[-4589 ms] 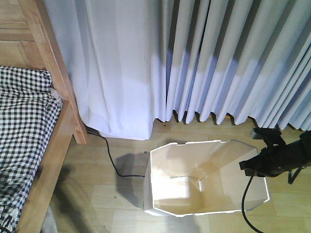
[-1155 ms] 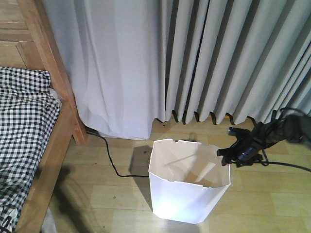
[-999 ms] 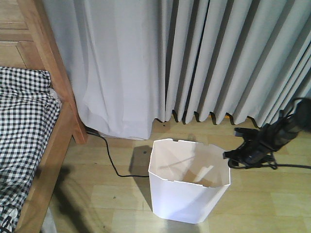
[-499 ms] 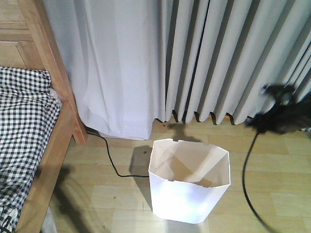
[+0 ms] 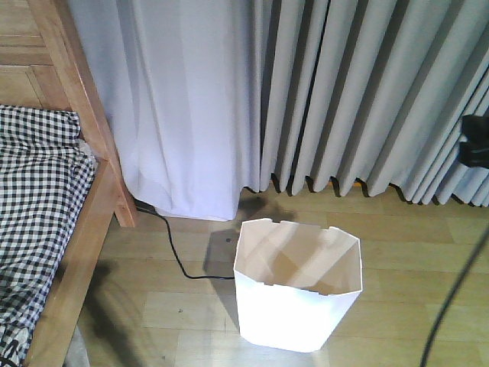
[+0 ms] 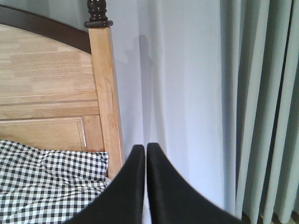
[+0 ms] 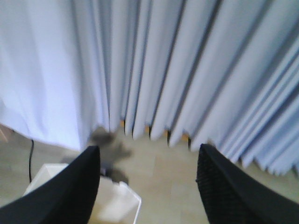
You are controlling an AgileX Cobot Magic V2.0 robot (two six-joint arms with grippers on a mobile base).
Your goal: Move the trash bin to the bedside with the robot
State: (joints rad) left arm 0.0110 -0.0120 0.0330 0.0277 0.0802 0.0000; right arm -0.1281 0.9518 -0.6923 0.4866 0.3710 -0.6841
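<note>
Lifted clear of the white plastic trash bin (image 5: 296,294) since half a second ago, and now only a dark shape at the right edge of the front view in front of the curtain: the thin black right arm (image 5: 474,145), with one black cable (image 5: 452,294) trailing down across the floor boards. Seen standing upright on the light wood-plank floor (image 5: 176,306), same spot as a second ago, angular rim up, cream inside, nothing visible in it. Set near the pale grey pleated curtain (image 5: 336,92), with the light wooden bed frame (image 5: 84,222) and its black-and-white checked cover (image 5: 38,199) to the left and a strip of bare floor between bin and bed. Lying loose on that strip, running from under the curtain towards the bin: a thin black floor cable (image 5: 174,252). Shown from the right wrist, the right gripper (image 7: 149,179) spread wide, two black fingers (image 7: 72,186) far apart and holding nothing, the bin's white corner below and between them at the lower left, not touched. Shown from the left wrist, the left gripper (image 6: 145,151) with both black fingertips pressed together and nothing between them, raised in front of the wooden headboard post (image 6: 105,93) with its dark turned knob (image 6: 98,11), checked cover at the lower left, curtain filling the right.
</note>
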